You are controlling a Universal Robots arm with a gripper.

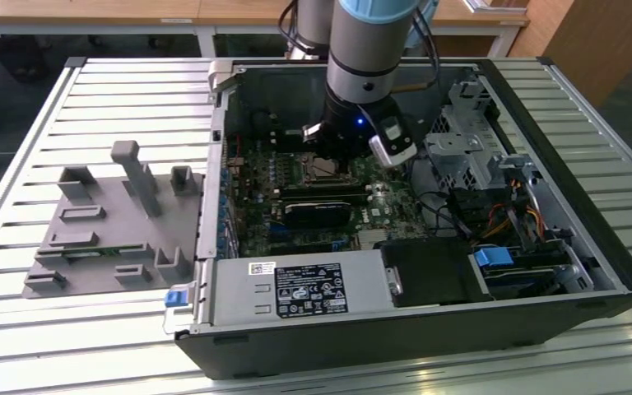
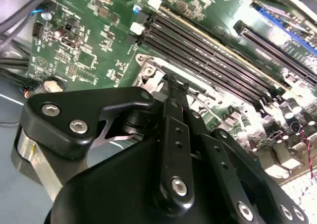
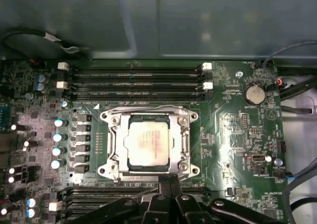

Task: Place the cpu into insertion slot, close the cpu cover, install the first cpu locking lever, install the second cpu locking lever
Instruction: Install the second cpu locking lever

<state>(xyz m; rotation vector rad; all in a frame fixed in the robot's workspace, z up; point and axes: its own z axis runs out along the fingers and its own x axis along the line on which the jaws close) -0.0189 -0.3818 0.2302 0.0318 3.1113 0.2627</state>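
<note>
In first wrist view: cpu (image 3: 149,143) seated | cpu cover (image 3: 185,137) down

A work table (image 1: 108,90) topped with pale metal slats running across its width was seen in the exterior view. An opened black computer case (image 1: 404,329) was laid on its side directly on the slats, toward the exterior view's right. A grey moulded fixture tray (image 1: 108,234) with upright posts and small blocks was set on the slats just beside the case, at the exterior view's left.
</note>
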